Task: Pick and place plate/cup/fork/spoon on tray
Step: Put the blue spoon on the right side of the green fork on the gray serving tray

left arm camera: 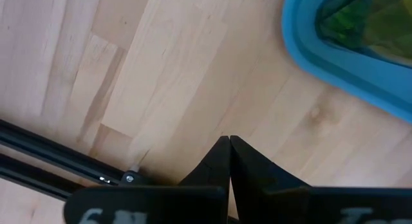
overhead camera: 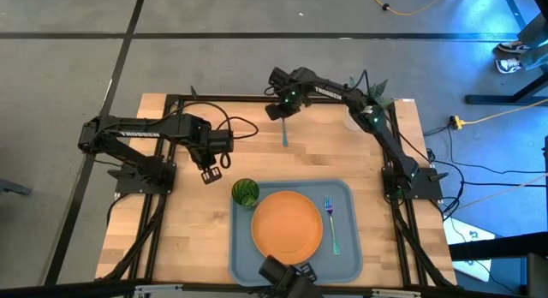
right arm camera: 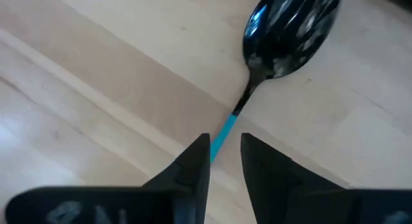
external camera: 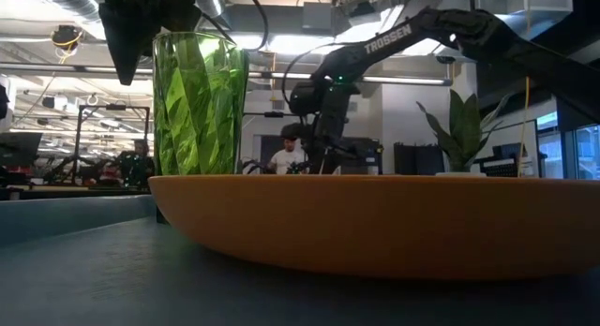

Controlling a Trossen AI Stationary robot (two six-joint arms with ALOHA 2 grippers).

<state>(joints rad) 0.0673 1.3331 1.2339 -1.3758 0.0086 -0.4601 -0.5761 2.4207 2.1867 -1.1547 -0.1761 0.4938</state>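
The orange plate (overhead camera: 287, 223) lies in the middle of the grey-blue tray (overhead camera: 347, 264). The green cup (overhead camera: 245, 193) stands upright in the tray's far left corner. The fork (overhead camera: 330, 223) lies in the tray to the right of the plate. The spoon (overhead camera: 283, 134) lies on the table beyond the tray, and its dark head (right arm camera: 290, 28) rests on the wood. My right gripper (right arm camera: 224, 139) is low over it, slightly open, with one finger on either side of the teal handle (right arm camera: 226, 129). My left gripper (left arm camera: 230, 141) is shut and empty over bare wood, left of the tray's far left corner.
A leafy plant in a white pot (overhead camera: 377, 91) stands at the table's far right corner, behind my right arm. Black frame rails (overhead camera: 223, 98) run along the table's edges. Bare wood lies to the left of the tray (overhead camera: 184, 238). A person shows in the room beyond (external camera: 286, 157).
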